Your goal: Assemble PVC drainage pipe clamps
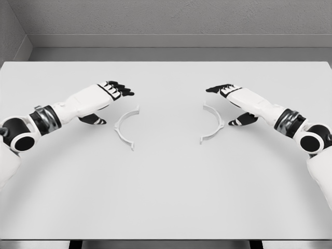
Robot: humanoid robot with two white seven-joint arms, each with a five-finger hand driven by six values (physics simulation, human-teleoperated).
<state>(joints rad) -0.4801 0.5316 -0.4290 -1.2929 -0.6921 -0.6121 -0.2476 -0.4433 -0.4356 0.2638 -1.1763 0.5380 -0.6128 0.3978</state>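
Two white half-ring clamp pieces lie flat on the white table [166,192]. The left clamp half [122,127] curves open toward the right; the right clamp half [216,123] curves open toward the left. They are apart, with a wide gap between them. My left hand [110,101] hovers just left of and above the left half, fingers spread, thumb low beside it, holding nothing. My right hand [231,102] hovers just right of the right half, fingers extended, thumb down near the table, also holding nothing.
A grey wall runs behind the table's far edge [166,61]. The near table edge [166,239] lies at the bottom of the view.
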